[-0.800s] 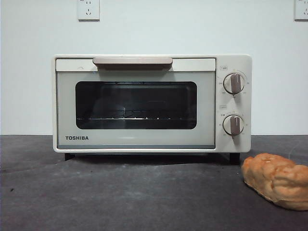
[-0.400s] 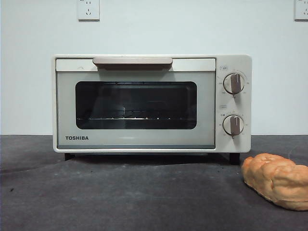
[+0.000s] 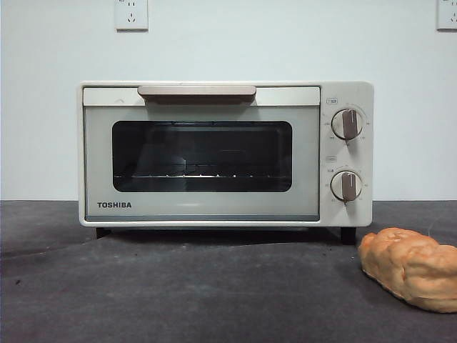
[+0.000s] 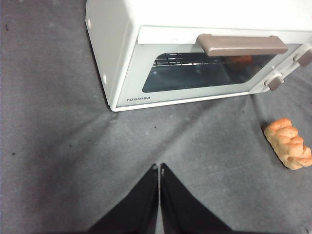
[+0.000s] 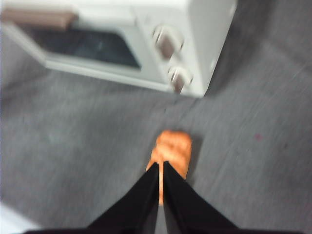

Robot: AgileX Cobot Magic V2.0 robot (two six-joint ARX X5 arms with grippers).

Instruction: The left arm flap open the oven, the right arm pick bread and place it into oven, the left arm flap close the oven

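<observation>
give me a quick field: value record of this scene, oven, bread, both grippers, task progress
oven: cream-white, door shut, tan handle along the top of the door, wire rack visible through the glass
bread: golden loaf lying on the dark table, in front of the oven's knob side, apart from it
left gripper: jaws together, above the table in front of the oven, holding nothing
right gripper: jaws together, tip over the bread; that view is blurred, but the gripper is well above the bread, not touching it
task progress: door not yet opened, bread not yet picked
</observation>
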